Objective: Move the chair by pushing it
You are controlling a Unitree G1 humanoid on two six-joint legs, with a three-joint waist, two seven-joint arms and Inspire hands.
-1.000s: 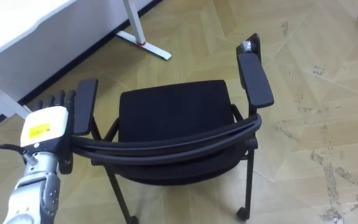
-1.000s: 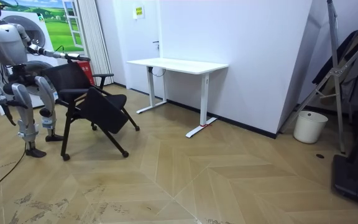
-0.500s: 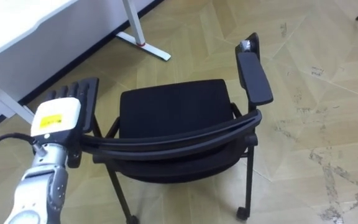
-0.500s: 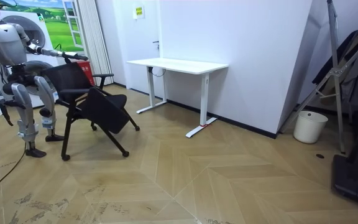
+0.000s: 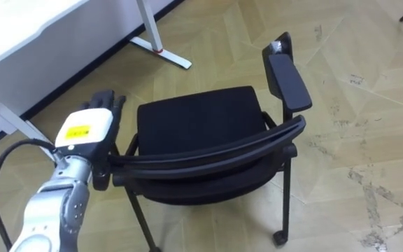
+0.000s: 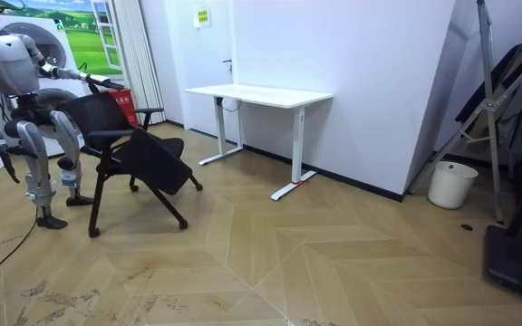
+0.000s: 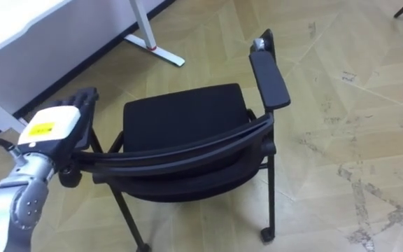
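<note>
Nearest, in the left eye view: the left hand [image 5: 88,127] is at the left end of the chair's back rail, above the left armrest, which it covers. Its fingers [image 5: 105,102] are straight and point forward. It grips nothing; it only presses on the back rail. The right hand [image 6: 4,156] hangs low at the robot's side in the room view, and its fingers are too small to read.

The chair [image 5: 198,124] stands directly in front of the robot, back toward it and seat facing away. The curved back rail [image 5: 212,152] is closest. The right armrest [image 5: 290,80] is free, with nothing on it. One castor [image 5: 280,238] shows at the lower right.

Progress, as a judgement: contact is made and the robot stands behind the chair, so the push is set up or just under way. The chair is well apart from the desk [image 5: 19,28], so most of the travel appears to be left.

Edges and room:
- Ahead and to the left, the desk's floor foot [image 5: 165,53] and upright leg are the nearest obstacles for the chair's front-left corner.
- Ahead and to the right, the wooden floor [image 5: 369,140] is open.
- With one hand at the left end of the back rail, the push is off-centre, and the chair may swing on its castors.
- In the room view, the desk [image 6: 261,93] stands against the white wall, and a pale bin [image 6: 451,184] sits well beyond it.
</note>
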